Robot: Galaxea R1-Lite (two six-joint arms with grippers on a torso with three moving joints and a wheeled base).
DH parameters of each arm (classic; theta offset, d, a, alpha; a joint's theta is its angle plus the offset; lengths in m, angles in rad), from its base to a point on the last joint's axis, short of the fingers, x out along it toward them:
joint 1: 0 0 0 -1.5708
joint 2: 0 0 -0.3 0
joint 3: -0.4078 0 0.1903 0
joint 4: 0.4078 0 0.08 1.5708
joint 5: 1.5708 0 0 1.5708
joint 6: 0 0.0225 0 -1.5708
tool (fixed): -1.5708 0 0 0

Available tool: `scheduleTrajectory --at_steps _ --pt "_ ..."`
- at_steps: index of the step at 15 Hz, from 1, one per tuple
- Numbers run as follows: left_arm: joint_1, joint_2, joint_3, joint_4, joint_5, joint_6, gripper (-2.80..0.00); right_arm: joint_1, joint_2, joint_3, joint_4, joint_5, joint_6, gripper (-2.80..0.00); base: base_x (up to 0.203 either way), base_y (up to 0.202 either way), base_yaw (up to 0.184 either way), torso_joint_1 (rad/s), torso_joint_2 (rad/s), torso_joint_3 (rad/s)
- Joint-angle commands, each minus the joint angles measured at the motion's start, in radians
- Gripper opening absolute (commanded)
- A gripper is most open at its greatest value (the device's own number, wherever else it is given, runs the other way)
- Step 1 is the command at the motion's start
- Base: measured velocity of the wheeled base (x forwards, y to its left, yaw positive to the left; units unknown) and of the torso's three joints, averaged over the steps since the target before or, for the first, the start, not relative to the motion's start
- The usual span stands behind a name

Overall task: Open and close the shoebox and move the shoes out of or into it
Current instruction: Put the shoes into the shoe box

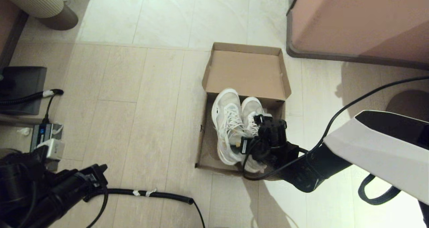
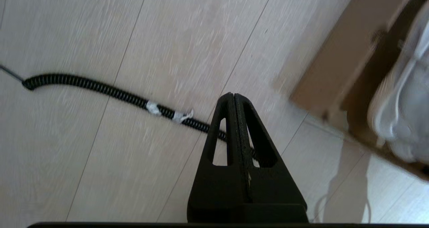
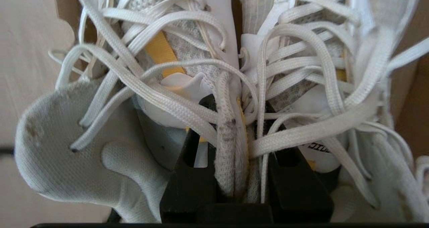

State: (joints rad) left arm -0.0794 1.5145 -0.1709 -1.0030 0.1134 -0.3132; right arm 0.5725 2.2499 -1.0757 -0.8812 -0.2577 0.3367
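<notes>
The brown shoebox [image 1: 205,144] sits open on the floor with its lid [image 1: 246,73] folded back flat. Both white mesh shoes [image 1: 229,120] are held up side by side over it, toes toward the lid. My right gripper [image 3: 236,107] is between them, shut on the two inner collar edges [image 3: 228,144] pressed together, with laces tangled round its fingers [image 3: 187,161]. In the head view the right gripper [image 1: 264,129] covers the middle of the right-hand shoe. My left gripper [image 2: 233,95] hangs shut and empty over the floor, left of the shoebox [image 2: 338,63]; the left arm [image 1: 67,187] rests at the lower left.
A black corrugated cable [image 1: 150,193] lies across the floor in front of the box. The large pinkish-brown cabinet [image 1: 358,20] stands at the back right. A power strip and adapters [image 1: 47,140] lie at the left, with a dark block [image 1: 23,87] behind them.
</notes>
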Motion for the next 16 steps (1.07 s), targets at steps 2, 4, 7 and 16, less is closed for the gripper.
scheduleTrajectory --at_steps 2,4,7,16 --pt "0.000 -0.008 0.033 -0.033 0.002 -0.003 -2.80 -0.008 0.082 -0.014 -0.028 -0.008 -0.042 -2.80 0.000 0.000 0.000 0.000 0.00 0.000" --pt "0.002 -0.015 0.035 -0.037 0.002 -0.003 -2.80 -0.018 0.106 -0.035 -0.028 -0.009 -0.045 -2.80 0.000 0.000 0.000 0.000 0.00 0.000" --pt "0.006 -0.030 0.036 -0.035 0.002 -0.001 -2.80 -0.022 0.120 -0.039 -0.027 -0.011 -0.051 -2.80 0.000 0.000 0.000 0.000 0.00 0.000" --pt "0.004 -0.037 0.036 -0.035 0.002 0.000 -2.80 -0.022 0.029 0.037 -0.027 -0.011 -0.049 -2.80 0.000 0.000 0.000 0.000 0.00 0.000"
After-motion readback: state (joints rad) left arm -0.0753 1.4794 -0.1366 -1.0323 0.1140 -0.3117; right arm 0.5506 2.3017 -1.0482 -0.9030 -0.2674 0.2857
